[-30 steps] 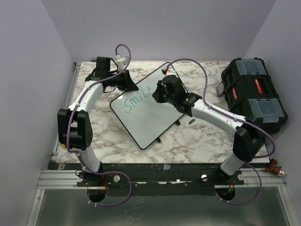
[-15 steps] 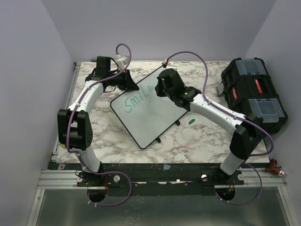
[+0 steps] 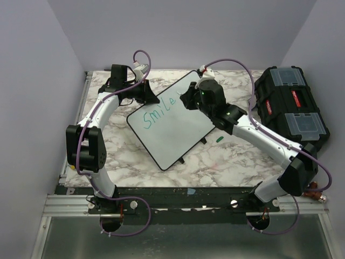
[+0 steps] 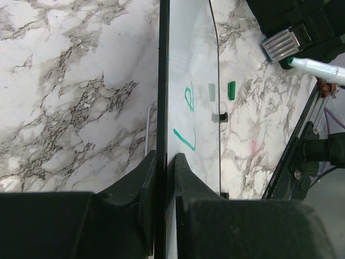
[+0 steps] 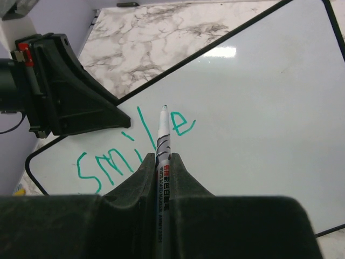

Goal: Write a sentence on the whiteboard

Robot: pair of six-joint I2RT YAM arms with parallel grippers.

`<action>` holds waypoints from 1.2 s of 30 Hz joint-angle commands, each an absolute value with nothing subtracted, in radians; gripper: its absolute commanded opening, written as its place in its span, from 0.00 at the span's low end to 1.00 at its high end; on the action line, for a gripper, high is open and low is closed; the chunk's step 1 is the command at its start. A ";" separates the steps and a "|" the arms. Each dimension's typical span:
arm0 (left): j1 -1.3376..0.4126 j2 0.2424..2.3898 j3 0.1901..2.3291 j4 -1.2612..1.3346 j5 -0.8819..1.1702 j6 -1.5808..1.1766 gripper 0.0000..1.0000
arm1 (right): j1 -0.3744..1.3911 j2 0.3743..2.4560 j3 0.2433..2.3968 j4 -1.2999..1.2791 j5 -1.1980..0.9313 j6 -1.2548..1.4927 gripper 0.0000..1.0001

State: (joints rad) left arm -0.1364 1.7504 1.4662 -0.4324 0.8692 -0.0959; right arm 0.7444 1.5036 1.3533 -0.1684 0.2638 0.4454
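Note:
The whiteboard [image 3: 172,132] stands tilted on the marble table. It bears one green word, "Smile" [image 3: 158,112], and no other words show. My left gripper [image 3: 149,98] is shut on the board's far left edge; in the left wrist view its jaws [image 4: 164,159] clamp the black frame [image 4: 163,81]. My right gripper [image 3: 190,98] is shut on a white marker [image 5: 163,137], tip pointing at the board [image 5: 259,97] between the "l" and "e" of "Smile" [image 5: 129,156]. In the left wrist view the marker [image 4: 318,69] hangs clear of the board surface.
A green marker cap [image 3: 219,138] lies on the table right of the board, also in the left wrist view [image 4: 232,90]. A black toolbox [image 3: 291,108] sits at the far right. Purple walls close in the table.
My right gripper has moved back and right, lifting the marker off the board; its elbow has swung right. The full "Smile" now shows. The left arm has not moved.

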 commanded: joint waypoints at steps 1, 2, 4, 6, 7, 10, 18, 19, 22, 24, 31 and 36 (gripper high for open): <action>-0.150 1.731 1.474 -0.380 0.771 -0.014 0.00 | 0.728 1.481 1.297 -0.113 0.169 0.470 0.01; -0.150 1.730 1.473 -0.379 0.776 -0.012 0.00 | 0.729 1.475 1.291 -0.112 0.169 0.470 0.01; -0.152 1.730 1.473 -0.379 0.790 -0.008 0.00 | 0.728 1.469 1.279 -0.111 0.173 0.470 0.00; -0.153 1.727 1.470 -0.377 0.792 -0.009 0.00 | 0.728 1.465 1.270 -0.115 0.179 0.473 0.01; -0.154 1.725 1.468 -0.376 0.783 -0.008 0.00 | 0.728 1.461 1.262 -0.116 0.184 0.475 0.01; -0.162 1.717 1.463 -0.377 0.752 -0.005 0.00 | 0.728 1.446 1.245 -0.113 0.194 0.485 0.01; -0.178 1.727 1.478 -0.402 0.752 0.028 0.00 | 0.728 1.400 1.219 -0.127 0.199 0.484 0.01; -0.178 1.732 1.485 -0.418 0.772 0.037 0.00 | 0.729 1.395 1.214 -0.127 0.188 0.483 0.01; -0.179 1.743 1.493 -0.430 0.812 0.052 0.00 | 0.729 1.383 1.191 -0.124 0.149 0.469 0.01; -0.178 1.749 1.501 -0.438 0.813 0.053 0.00 | 0.728 1.372 1.173 -0.116 0.122 0.461 0.01; -0.179 1.775 1.528 -0.471 0.820 0.063 0.00 | 0.734 1.368 1.145 -0.156 0.007 0.423 0.01; -0.179 1.780 1.534 -0.482 0.822 0.064 0.00 | 0.777 1.372 1.140 -0.207 0.011 0.396 0.01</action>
